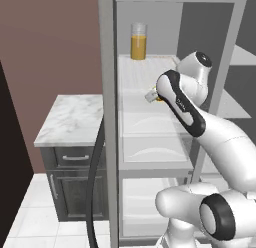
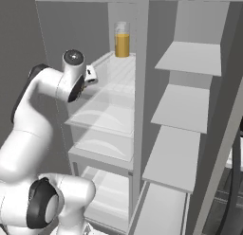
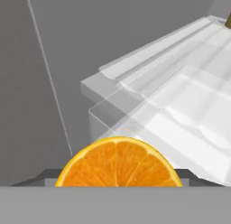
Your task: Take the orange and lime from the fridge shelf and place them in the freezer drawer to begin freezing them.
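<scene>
The orange (image 3: 118, 162) is sitting right at the gripper, the fridge shelf (image 3: 189, 105) lying ahead; the jaws are clamping it.

The orange (image 3: 118, 163) shows a matt, segmented cut face inside a thin smooth rind. The fridge shelf (image 1: 145, 74) looks like white plastic with fine ridges and a clear glassy front edge. A clear glass of orange juice (image 2: 122, 39) stands glossy. The side cabinet's table (image 1: 75, 119) is veined pale marble; the arm's (image 1: 220, 132) white shell shines smooth.
</scene>
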